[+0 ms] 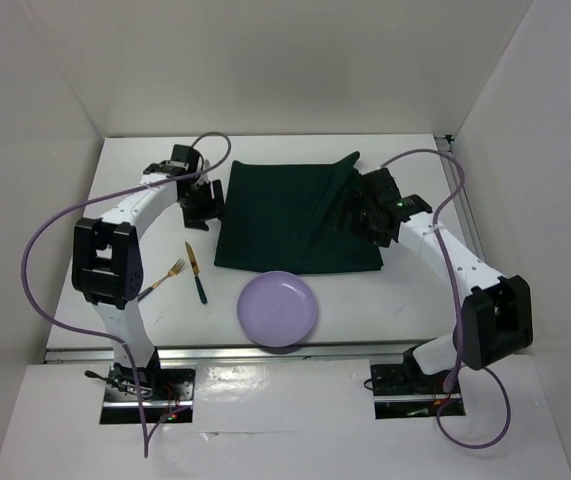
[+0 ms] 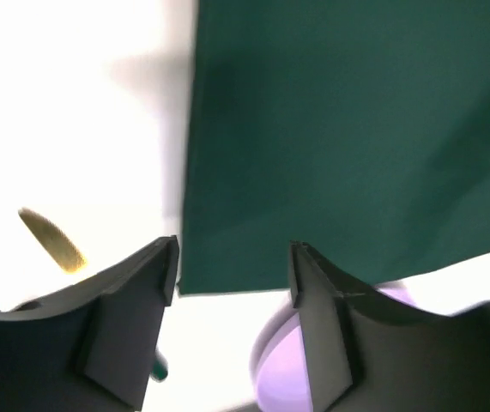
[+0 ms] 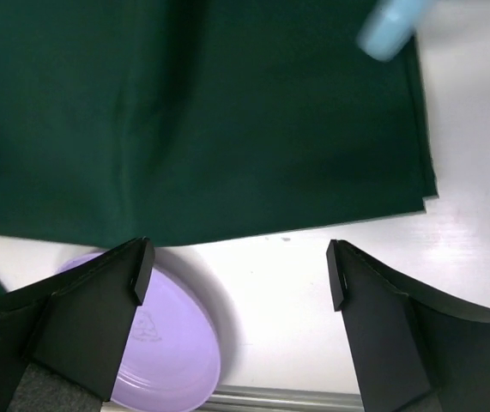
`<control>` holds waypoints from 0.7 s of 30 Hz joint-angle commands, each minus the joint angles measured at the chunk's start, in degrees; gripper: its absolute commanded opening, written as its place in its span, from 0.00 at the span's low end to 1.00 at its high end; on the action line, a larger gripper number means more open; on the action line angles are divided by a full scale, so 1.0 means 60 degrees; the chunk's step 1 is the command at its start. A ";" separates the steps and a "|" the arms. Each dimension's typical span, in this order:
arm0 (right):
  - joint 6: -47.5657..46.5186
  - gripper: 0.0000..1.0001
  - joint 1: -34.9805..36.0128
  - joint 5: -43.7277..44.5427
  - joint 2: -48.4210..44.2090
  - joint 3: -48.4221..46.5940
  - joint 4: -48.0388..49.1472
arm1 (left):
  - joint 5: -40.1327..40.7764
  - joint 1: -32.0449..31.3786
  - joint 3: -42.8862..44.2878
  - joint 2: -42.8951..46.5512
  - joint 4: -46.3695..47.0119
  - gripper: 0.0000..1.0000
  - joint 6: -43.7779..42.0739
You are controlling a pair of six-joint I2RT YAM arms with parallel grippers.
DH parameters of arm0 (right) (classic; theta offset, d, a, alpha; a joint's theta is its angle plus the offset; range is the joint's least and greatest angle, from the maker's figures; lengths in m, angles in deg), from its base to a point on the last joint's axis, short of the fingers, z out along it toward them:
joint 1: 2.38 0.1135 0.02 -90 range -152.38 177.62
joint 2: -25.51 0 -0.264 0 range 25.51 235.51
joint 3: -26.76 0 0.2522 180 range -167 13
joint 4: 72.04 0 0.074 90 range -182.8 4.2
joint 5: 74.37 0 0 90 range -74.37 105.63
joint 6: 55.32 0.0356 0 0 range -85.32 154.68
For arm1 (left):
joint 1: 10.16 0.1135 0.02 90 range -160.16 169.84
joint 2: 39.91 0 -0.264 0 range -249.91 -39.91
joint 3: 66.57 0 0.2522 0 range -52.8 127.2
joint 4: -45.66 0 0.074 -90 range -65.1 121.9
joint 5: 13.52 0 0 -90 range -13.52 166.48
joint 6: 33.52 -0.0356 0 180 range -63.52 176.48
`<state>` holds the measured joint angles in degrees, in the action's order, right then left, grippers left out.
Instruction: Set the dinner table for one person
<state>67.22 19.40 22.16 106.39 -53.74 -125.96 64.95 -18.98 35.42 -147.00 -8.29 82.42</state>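
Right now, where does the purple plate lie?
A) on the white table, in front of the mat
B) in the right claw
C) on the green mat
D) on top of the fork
A: the purple plate sits on the white table, at the green mat's near edge.

The bench (image 1: 385, 300) is a large, flat, matte white rectangle, lying level and square to the overhead camera. White walls close it in on the left, far and right sides. A silvery metal rail runs along its near edge (the right wrist view catches a strip of it at the bottom). The surface is smooth and carries soft shadows; in the left wrist view it washes out to bright white. A dark green mat (image 1: 285, 215) covers its far middle, with bare white around it.
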 commanded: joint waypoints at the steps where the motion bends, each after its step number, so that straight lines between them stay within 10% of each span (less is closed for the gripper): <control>1: 0.1194 0.94 -0.0844 -0.0441 0.0085 0.0764 -0.0206 | 0.0076 -0.0024 -0.0655 0.0255 0.0383 0.76 0.0263; 6: 0.2178 0.92 -0.2542 -0.2460 -0.1391 0.3425 0.2086 | 0.0530 -0.0024 -0.1035 0.0036 0.0179 0.96 0.0395; 15: 0.4157 0.92 -0.2737 -0.3695 -0.0854 0.5147 0.5562 | -0.0481 -0.0126 -0.2092 -0.0051 0.0735 0.96 0.0966; 21: 0.5208 0.89 -0.2386 -0.2569 0.0200 0.4605 0.4967 | -0.0686 -0.0302 -0.2444 -0.0272 0.0955 0.95 0.1331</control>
<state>92.57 4.04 3.51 105.91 -23.99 -98.23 62.94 -19.96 21.50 -147.74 -4.11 88.40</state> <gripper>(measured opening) 0.902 0.950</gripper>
